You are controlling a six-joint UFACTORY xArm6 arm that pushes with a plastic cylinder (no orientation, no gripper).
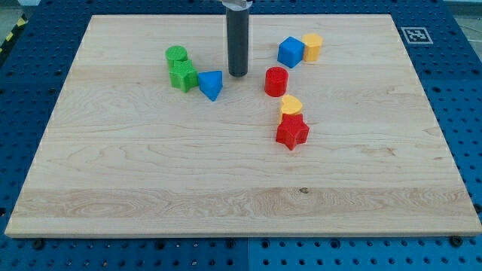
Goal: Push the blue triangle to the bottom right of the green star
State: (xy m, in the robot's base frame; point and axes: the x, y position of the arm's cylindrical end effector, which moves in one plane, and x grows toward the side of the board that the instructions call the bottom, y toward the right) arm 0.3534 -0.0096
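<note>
Camera view shows a pale wooden surface (226, 181) with a fine straight grain, lying on a blue perforated base (467, 113). No container is here; all blocks lie directly on the wood.

My tool is only a straight dark rod, round and smooth, coming down from the view's top. It has nothing that opens or closes, and it holds nothing. My tip (238, 74) stands on the surface just to the view's right of the blue triangle (212, 84) and slightly higher in the view, with a small gap between them.

The blue triangle is a wedge shape with sharp edges. It lies at the lower right of the green star (183, 76), touching it or almost touching; I cannot tell which. Just above the star sits a green cylinder (176, 55), close against it.

To the view's right of my tip stands a red cylinder (276, 80). Higher, near the view's top, a blue cube (291, 51) and a yellow block (312, 46) with a rounded top are side by side. Lower, a yellow rounded block (291, 105) sits just above a red star (292, 132), touching it.

All blocks look like matte plastic. A black and white marker (415, 35) is at the surface's top right corner.
</note>
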